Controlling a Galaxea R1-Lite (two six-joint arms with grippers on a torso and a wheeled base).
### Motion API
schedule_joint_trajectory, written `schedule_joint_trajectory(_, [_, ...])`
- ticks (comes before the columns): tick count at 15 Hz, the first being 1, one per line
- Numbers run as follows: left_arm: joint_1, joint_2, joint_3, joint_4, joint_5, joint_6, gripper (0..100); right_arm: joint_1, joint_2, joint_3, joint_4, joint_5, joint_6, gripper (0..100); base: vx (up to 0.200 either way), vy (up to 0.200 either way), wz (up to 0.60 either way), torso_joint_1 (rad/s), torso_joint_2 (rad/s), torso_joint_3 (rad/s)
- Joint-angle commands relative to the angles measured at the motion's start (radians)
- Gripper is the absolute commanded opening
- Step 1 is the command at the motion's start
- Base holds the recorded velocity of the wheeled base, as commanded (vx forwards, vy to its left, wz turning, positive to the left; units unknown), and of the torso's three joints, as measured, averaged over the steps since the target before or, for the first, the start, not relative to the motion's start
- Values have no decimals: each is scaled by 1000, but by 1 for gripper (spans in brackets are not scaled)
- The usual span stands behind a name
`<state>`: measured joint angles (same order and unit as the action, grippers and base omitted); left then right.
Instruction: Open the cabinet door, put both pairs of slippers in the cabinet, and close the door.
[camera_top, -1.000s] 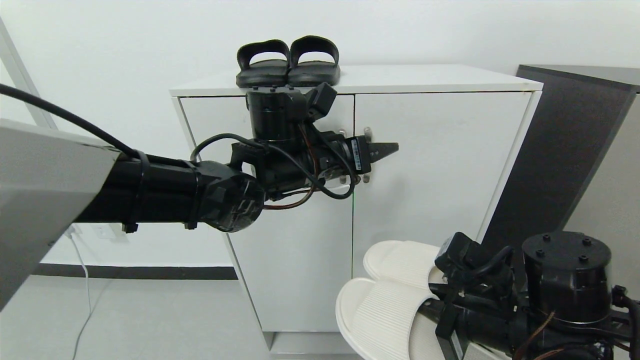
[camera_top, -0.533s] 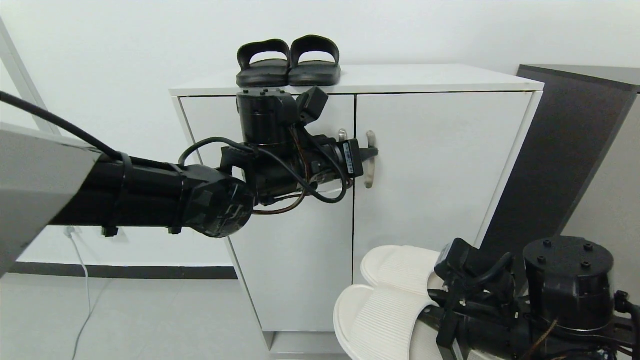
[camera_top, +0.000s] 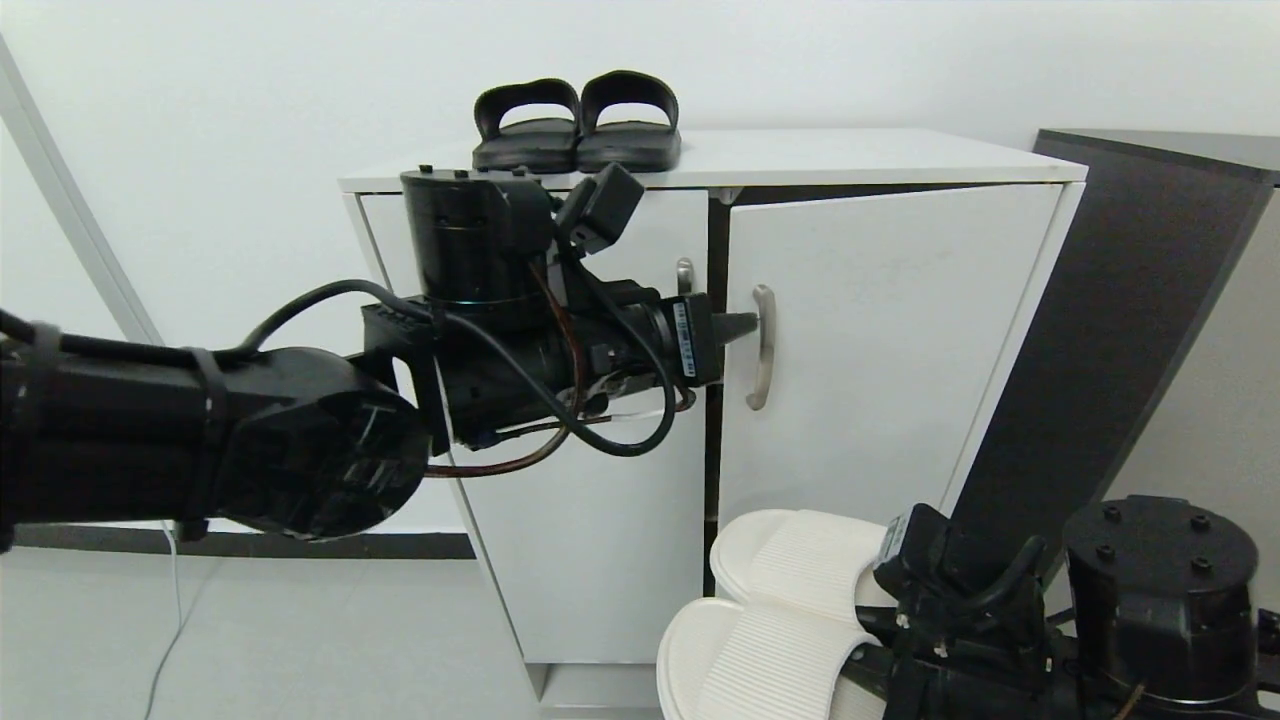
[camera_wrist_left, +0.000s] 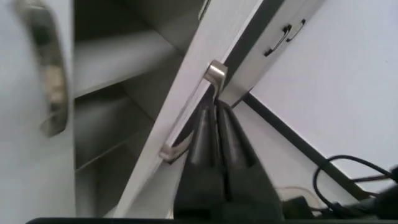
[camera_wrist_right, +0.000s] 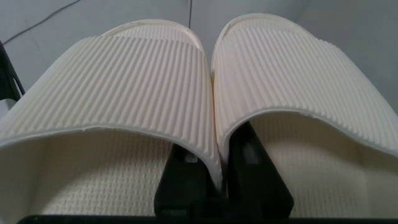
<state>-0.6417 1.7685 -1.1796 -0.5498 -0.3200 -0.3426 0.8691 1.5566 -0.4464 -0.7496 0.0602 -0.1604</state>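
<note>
A pair of black slippers (camera_top: 577, 120) stands on top of the white cabinet (camera_top: 880, 155). The cabinet's right door (camera_top: 880, 330) is ajar, with a dark gap along its left and top edges. My left gripper (camera_top: 745, 325) is shut, its joined fingers hooked behind that door's metal handle (camera_top: 762, 345). In the left wrist view the left gripper (camera_wrist_left: 216, 115) sits against the handle (camera_wrist_left: 186, 124), and a shelf (camera_wrist_left: 118, 59) shows inside. Low at the front right, my right gripper (camera_wrist_right: 217, 163) is shut on the inner walls of the white slippers (camera_top: 770, 610), held side by side.
The left door (camera_top: 560, 500) is closed, its handle (camera_top: 684, 275) just beside the gap. A tall dark cabinet (camera_top: 1130, 300) stands close against the right side. A cable (camera_top: 170, 620) trails on the grey floor at the left.
My left gripper drew back from beyond the handles, caught the right door's handle and pulled the door ajar. The white slippers in my right gripper shifted a little.
</note>
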Motion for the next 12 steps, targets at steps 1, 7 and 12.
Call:
schedule_joint_trajectory(1, [0, -84, 49, -1, -2, 0, 0, 1, 0, 0, -1, 0, -1, 0, 0, 0, 0, 0, 0, 0])
schedule_joint_trajectory(7, [91, -32, 5, -9, -17, -75, 0, 7, 0, -2, -2, -5, -1, 0, 0, 0, 0, 0, 0, 0])
schedule_joint_trajectory(12, [96, 71, -81, -64, -14, -115, 0, 8, 5, -2, -1, -5, -1, 0, 0, 0, 0, 0, 0, 0])
